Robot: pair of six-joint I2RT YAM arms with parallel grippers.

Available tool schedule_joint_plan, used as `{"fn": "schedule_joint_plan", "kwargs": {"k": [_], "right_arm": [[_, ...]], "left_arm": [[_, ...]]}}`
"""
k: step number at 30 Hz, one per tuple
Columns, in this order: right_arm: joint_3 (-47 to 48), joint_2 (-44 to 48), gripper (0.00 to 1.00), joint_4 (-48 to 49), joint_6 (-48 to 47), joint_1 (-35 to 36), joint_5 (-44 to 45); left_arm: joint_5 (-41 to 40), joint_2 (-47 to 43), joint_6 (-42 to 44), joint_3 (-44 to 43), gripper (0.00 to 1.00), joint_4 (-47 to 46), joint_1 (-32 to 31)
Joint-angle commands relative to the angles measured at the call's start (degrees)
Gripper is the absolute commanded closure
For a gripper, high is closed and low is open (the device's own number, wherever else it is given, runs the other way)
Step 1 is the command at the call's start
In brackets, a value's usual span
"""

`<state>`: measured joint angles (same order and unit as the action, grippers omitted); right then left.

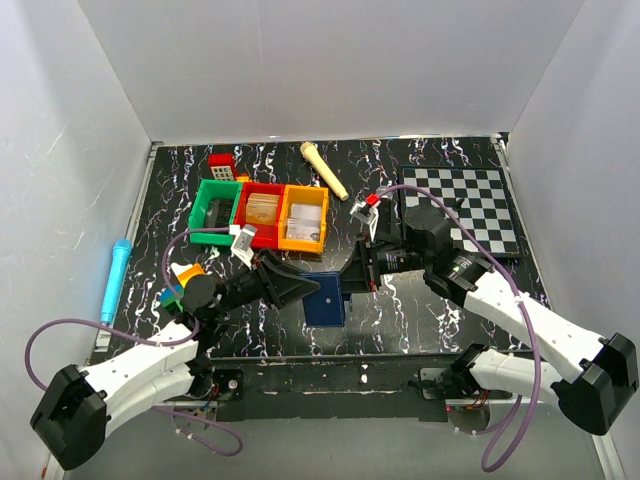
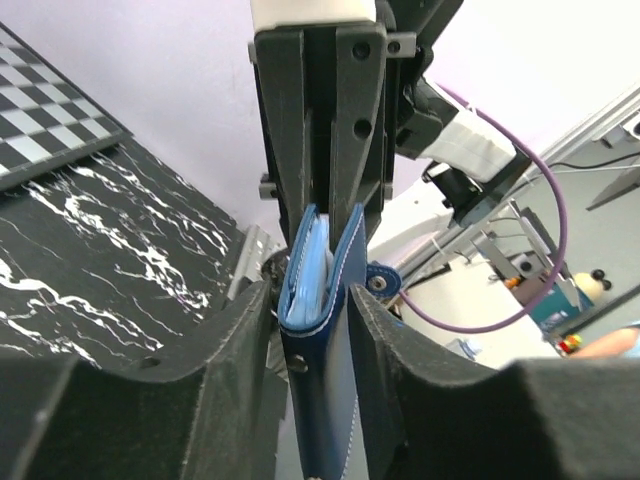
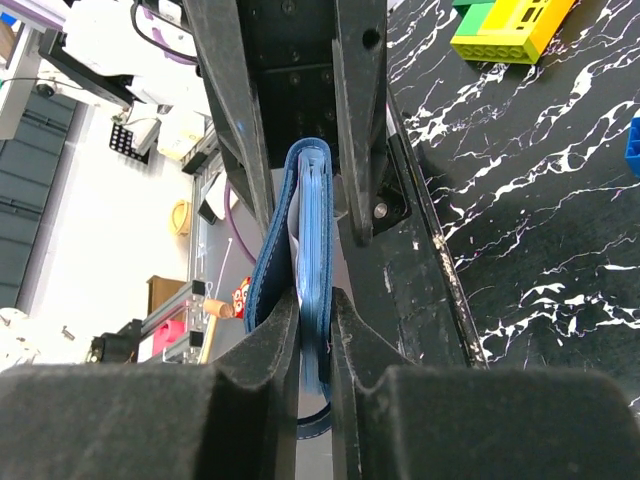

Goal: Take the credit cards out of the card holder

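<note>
White walls enclose a black, white-veined tabletop (image 1: 420,310). Just toward 6 o'clock from its centre, the small navy-blue folding card holder (image 1: 326,300) is held up. The left gripper (image 2: 312,292) reaches around it from 9 o'clock and the right gripper (image 3: 315,298) from 3 o'clock, only the right clamped on it. No card looks pulled out yet, so all the extraction remains. Its broad face is up and its long axis seems to run roughly 12-to-6.

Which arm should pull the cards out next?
Probably right. The right fingers clamp narrowly where the light-blue inner layers of the card holder show, while the left fingers straddle the whole holder, better placed to steady it.
</note>
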<state>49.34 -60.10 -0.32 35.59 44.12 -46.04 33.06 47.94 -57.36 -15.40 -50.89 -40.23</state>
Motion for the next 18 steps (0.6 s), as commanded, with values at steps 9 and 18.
{"fn": "schedule_joint_plan", "kwargs": {"k": [9, 18], "right_arm": [[10.8, -1.7, 0.99, -22.4, -10.0, 0.5, 15.9], [21.2, -6.7, 0.99, -40.2, -14.2, 5.4, 43.5]], "left_arm": [[-16.2, -7.8, 6.4, -4.1, 0.46, 21.0, 0.2], [-21.3, 0.5, 7.9, -14.0, 0.38, 36.1, -1.9]]}}
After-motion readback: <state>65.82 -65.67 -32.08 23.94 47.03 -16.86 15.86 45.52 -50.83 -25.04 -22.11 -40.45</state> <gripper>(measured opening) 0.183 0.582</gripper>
